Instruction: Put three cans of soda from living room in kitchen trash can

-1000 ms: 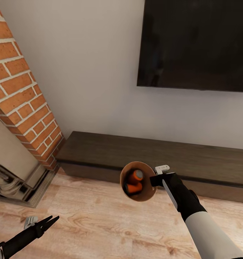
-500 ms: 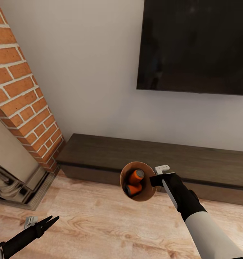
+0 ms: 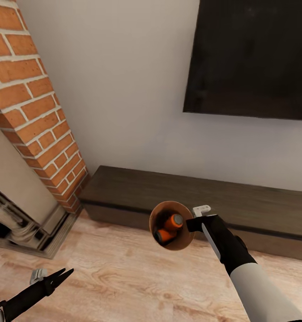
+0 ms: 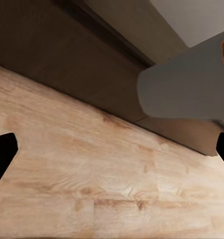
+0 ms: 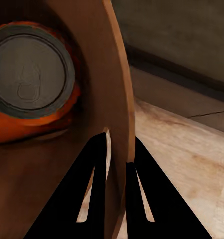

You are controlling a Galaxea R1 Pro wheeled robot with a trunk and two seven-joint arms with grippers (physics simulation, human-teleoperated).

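Right jaws: the right gripper (image 3: 194, 222) pinches the rim of the tash can (image 3: 183, 241); in the right wrist view (image 5: 117, 154) one dark finger lies inside the wall and the other outside, pressed onto the thin copper edge.
Bin relative to jaws: the tash can (image 5: 119, 99) hangs from the side of its rim, held in the air above the wood floor (image 3: 124, 277), just in front of the long dark low cabinet (image 3: 137, 190).
Bin look: round, brown copper-toned, with a smooth inner wall.
Bin heading: tipped, its mouth turned up toward the head camera; its long axis slants rather than standing upright.
Cans: two orange cans of soda (image 3: 173, 221) lie inside the bin, one above the other and touching; the upper shows a round grey top, and the lower one (image 3: 162, 235) sits deeper toward the bottom.
Can close up: the right wrist view shows one orange can (image 5: 30, 79) with its grey lid facing the camera, against the inner wall, near the inside finger.
Can axes: the upper one points its top toward the mouth, the lower one lies across the bin on its side.
Left jaws: the left gripper (image 3: 61, 276) is spread apart and holds nothing, low over the floor, well apart from the bin.
Surroundings: red brick chimney (image 3: 30, 112) and black television (image 3: 253, 58) on the pale wall.
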